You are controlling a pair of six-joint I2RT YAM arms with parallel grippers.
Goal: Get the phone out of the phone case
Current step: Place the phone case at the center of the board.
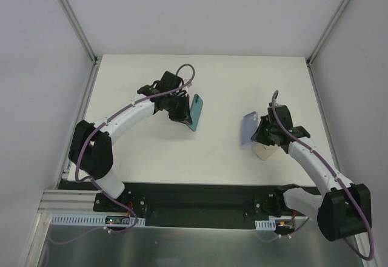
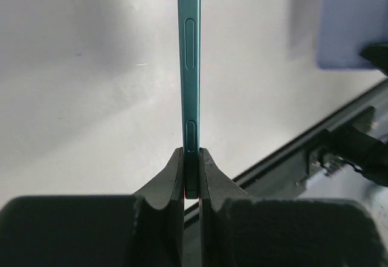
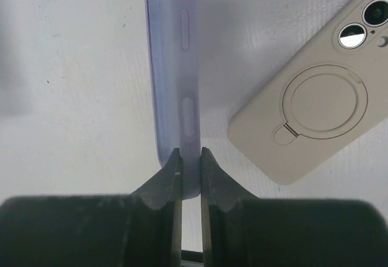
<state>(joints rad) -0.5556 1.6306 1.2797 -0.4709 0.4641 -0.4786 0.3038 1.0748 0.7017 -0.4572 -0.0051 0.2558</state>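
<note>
The left hand [image 1: 179, 110] is closed tight on the teal phone [image 1: 196, 113], holding it up off the white worktop [image 1: 230, 85] left of centre. In the left wrist view the phone [image 2: 189, 67] is seen edge-on, its thin side with two long buttons running straight up from the left hand [image 2: 191, 155]. Both fingers [image 2: 173, 179] press flat on its faces at the lower end, so most of the phone sticks out beyond the fingertips. The phone is bare, with no case around it.

The right hand [image 1: 262, 131] is well apart from it, on the right side of the worktop, closed on the lavender phone case [image 1: 249, 128]. In the right wrist view the case [image 3: 173, 67] also stands edge-on, rising from between the fingertips of the right hand [image 3: 190, 155]. It is pinched near its lower, rounded corner and its moulded button bumps face the camera. I cannot tell from these views whether its inside is hollow.

A beige case [image 3: 315, 103] with a ring stand on its back lies flat on the worktop just beside the lavender one, lenses showing at its top corner. From above it [image 1: 265, 152] sits partly under the right hand.
</note>
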